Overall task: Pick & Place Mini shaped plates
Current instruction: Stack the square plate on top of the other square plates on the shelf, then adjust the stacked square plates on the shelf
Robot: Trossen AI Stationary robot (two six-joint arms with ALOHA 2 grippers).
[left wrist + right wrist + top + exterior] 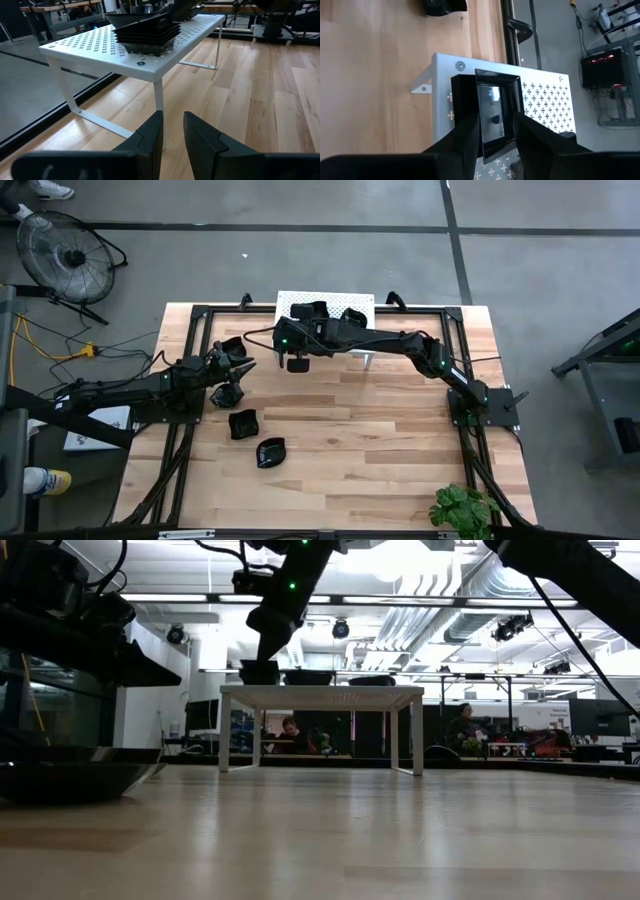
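Above the white perforated stand [540,100] at the bench's [380,450] far edge, my right tool [496,131] has its fingers part open, directly over the stack of square plates [146,34] resting on the stand. I can read no writing or labels anywhere. My left tool [172,131] is empty, fingers nearly together with a narrow gap, pointing at the stand from the bench's left side. Four plates [243,423] [270,451] lie on the bench around the left arm, well apart from the stand.
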